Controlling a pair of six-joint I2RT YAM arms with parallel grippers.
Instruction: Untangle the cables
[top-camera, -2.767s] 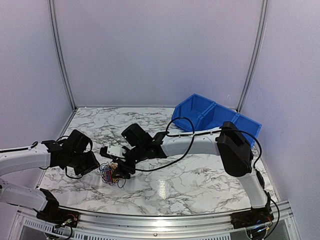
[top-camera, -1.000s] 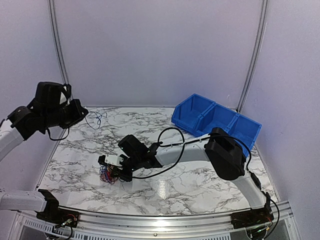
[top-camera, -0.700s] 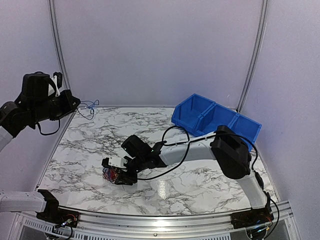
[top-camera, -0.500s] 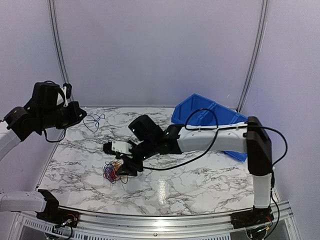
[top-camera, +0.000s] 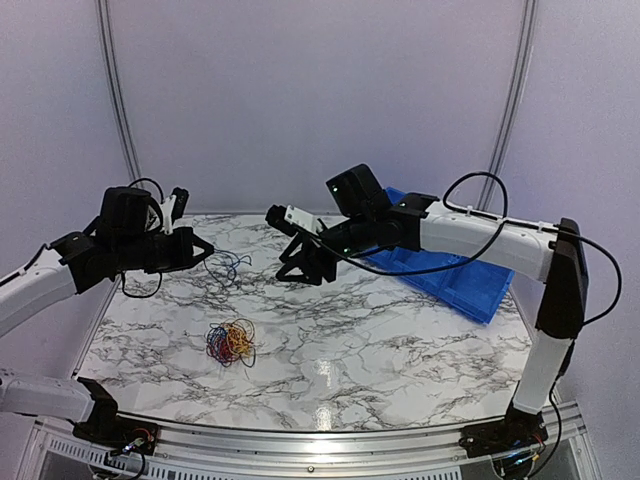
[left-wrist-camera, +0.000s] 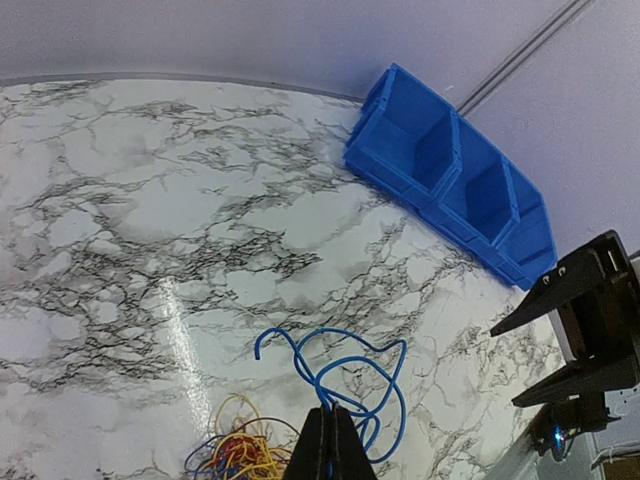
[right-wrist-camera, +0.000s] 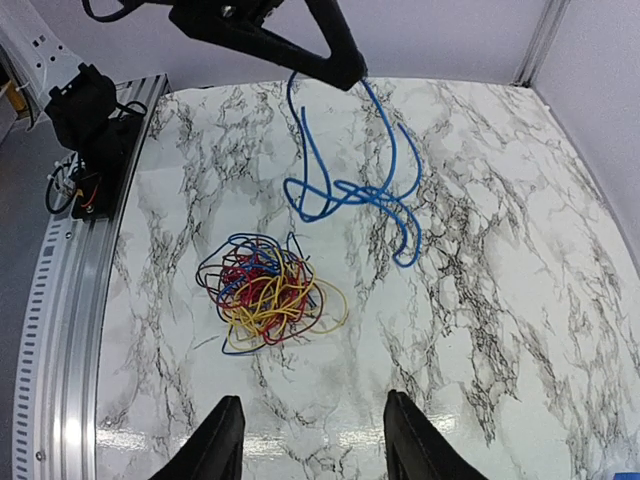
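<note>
Robotics lab test cell. White, grey-veined marble-pattern desk (top-camera: 420, 350); plain pale lilac partition walls (top-camera: 320, 100); slim metal corner post (top-camera: 508, 100); slotted aluminium mounting rail (top-camera: 300, 438) at near edge; white-and-black robot arm (top-camera: 480, 235); blue plastic parts bins (left-wrist-camera: 450, 180).

No legible text anywhere.

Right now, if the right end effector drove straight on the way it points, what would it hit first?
Probably the bare marble tabletop, just short of the cable tangle. The blue cable hanging from the left end effector lies farther on. Depth is unclear, so the tangle could come first.
</note>
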